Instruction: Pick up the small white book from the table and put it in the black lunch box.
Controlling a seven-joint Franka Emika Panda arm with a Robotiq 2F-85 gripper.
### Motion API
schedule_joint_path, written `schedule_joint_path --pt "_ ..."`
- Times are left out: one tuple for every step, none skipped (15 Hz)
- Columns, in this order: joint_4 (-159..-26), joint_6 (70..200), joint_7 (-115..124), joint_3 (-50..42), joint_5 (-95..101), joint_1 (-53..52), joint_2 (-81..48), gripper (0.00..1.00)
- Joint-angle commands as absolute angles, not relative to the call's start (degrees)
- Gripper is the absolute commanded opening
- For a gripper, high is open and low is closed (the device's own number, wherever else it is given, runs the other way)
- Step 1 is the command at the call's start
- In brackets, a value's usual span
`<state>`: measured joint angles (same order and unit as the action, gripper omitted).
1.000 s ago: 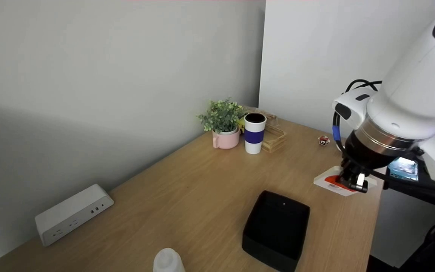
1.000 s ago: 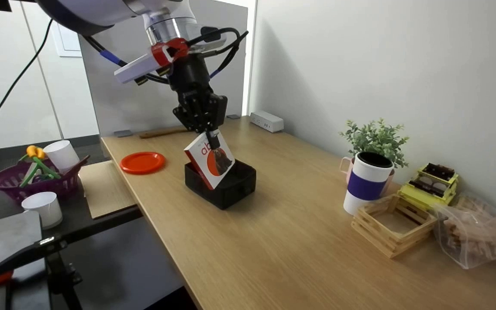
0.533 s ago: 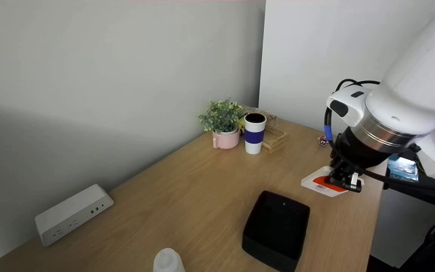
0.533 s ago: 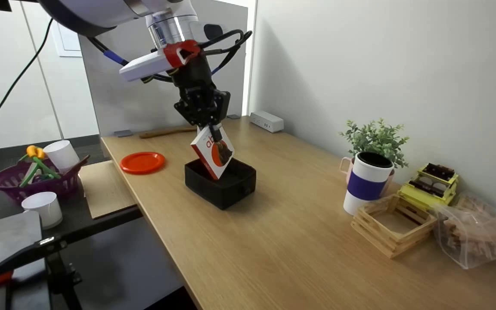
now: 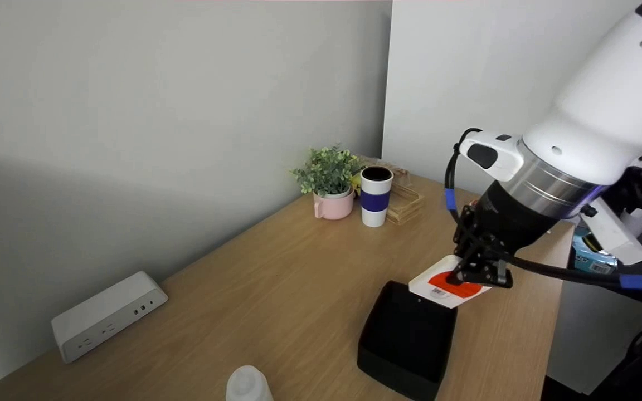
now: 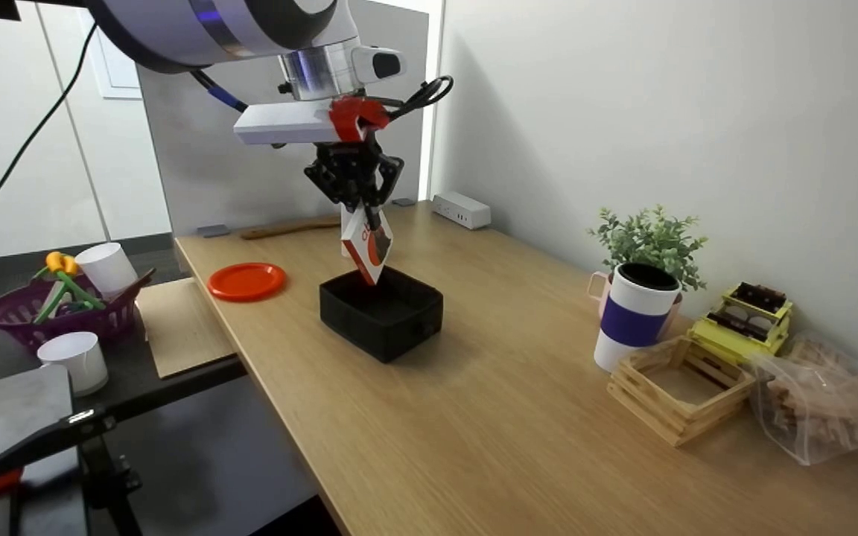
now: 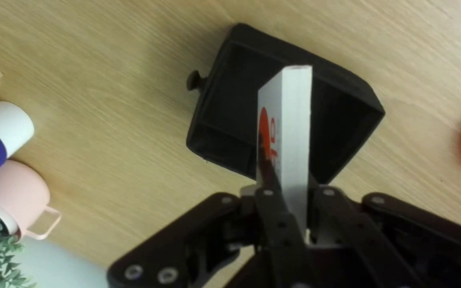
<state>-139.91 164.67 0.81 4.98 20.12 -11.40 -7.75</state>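
The small white book (image 5: 424, 285) with a red-orange round mark is held tilted in my gripper (image 6: 369, 214). In an exterior view the book (image 6: 366, 247) hangs with its lower corner over the open box. In the wrist view (image 7: 295, 120) it shows edge-on between the two fingers (image 7: 290, 178), which are shut on it. The black lunch box (image 5: 404, 345) stands open on the table, and its inside looks bare. It also shows in an exterior view (image 6: 384, 331) and, partly hidden by the book, in the wrist view (image 7: 230, 92).
A red plate (image 6: 246, 281) lies near the table edge beside the box. A white bottle (image 5: 248, 384) and a long white power strip (image 5: 109, 314) stand on the table. A tumbler (image 6: 636, 316), potted plant (image 5: 329, 172) and wooden crate (image 6: 682, 391) stand further off.
My gripper has carried the book toward the box, leftward in an exterior view. The book has turned and sits at about the same height over the box. The box has not moved.
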Motion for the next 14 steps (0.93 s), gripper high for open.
schedule_joint_path --pt "-139.25 172.35 -9.8 10.65 4.83 -7.74 -10.94 0.04" --pt "-139.03 174.39 -12.17 14.02 -0.33 -5.77 -11.85 0.04" --pt "-138.7 175.71 -15.02 16.97 -5.71 -4.29 -12.4 0.04" --pt "-138.25 176.8 -16.68 19.68 -9.58 -2.76 -12.9 0.04" --pt "-137.81 177.51 -17.9 22.19 -12.64 -1.25 -13.28 0.04" --pt "-137.5 178.17 -18.76 24.45 -15.17 0.13 -13.45 0.04" --pt "-137.16 178.48 -19.25 26.39 -17.24 1.37 -13.53 0.04" --pt "-137.01 178.69 -19.24 27.73 -18.82 2.34 -13.47 0.04" --pt "-136.95 178.49 -19.0 28.63 -20.04 3.04 -13.18 0.04" --pt "-136.97 177.94 -18.66 29.53 -21.26 3.76 -12.71 0.04" --pt "-136.91 176.2 -17.84 29.77 -22.17 4.17 -12.17 0.04" --pt "-137.46 174.09 -15.42 27.83 -21.95 3.17 -11.0 0.04" --pt "-137.89 172.52 -13.59 26.43 -21.62 2.5 -10.2 0.04" --pt "-137.39 175.91 -15.27 27.39 -20.68 2.25 -12.18 0.04"
